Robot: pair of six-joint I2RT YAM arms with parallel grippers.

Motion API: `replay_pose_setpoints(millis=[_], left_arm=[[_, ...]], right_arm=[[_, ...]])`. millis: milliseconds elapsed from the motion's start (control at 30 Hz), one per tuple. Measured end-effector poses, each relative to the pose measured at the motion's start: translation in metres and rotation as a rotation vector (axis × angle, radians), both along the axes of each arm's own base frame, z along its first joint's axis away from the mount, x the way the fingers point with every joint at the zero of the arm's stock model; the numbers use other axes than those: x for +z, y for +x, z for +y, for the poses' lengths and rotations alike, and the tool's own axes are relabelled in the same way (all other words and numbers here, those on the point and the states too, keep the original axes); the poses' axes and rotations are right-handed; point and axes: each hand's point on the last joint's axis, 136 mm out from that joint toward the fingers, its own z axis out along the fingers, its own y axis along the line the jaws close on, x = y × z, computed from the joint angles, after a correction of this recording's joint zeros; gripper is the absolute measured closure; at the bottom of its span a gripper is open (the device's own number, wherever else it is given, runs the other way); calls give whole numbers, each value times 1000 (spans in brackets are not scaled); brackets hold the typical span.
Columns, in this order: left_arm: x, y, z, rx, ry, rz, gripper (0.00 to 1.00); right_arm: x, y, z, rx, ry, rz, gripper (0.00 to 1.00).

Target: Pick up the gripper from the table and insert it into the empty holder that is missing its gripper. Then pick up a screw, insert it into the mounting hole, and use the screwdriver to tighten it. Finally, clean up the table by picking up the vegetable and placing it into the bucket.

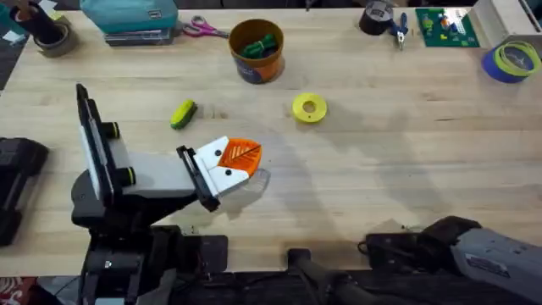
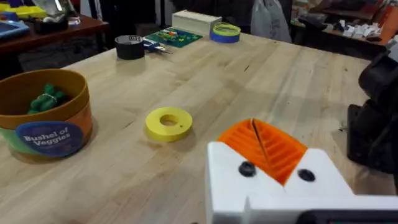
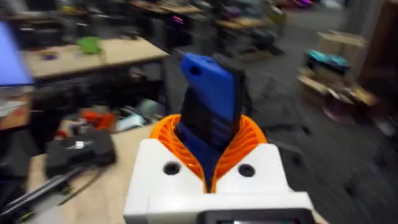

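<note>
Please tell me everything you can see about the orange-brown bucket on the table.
The bucket is a round orange-brown tub standing upright and open near the far edge of the table. In the left wrist view its wall carries a blue label reading "Bushel of Veggies". Its inside is dark, and dark green pieces already lie in it. No gripper touches it. The yellow round disc and the vegetable lie apart from it, nearer the arms.

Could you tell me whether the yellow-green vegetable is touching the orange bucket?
Apart. The overhead view shows the vegetable lying on bare wood, with a plain stretch of table between it and the bucket.
</note>
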Motion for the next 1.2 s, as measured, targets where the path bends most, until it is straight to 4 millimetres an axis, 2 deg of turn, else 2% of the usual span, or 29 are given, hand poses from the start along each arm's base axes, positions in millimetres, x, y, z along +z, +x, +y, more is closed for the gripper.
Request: replay_pose_setpoints(millis=[133, 233, 500, 733, 933, 1200], left_arm=[[0, 0, 0, 0, 0, 0, 987], [0, 0, 0, 0, 0, 0, 987], [0, 0, 0, 0, 0, 0, 987], [0, 0, 0, 0, 0, 0, 987], [0, 0, 0, 0, 0, 0, 987], [0, 0, 0, 0, 0, 0, 987]], right_arm=[[14, -22, 23, 150, 27, -80, 977], [16, -30, 39, 232, 53, -109, 977], [-16, -51, 70, 421, 78, -110, 977], [-28, -77, 82, 541, 127, -123, 977], [-41, -87, 89, 589, 134, -70, 977], [-41, -101, 97, 631, 140, -71, 977]])
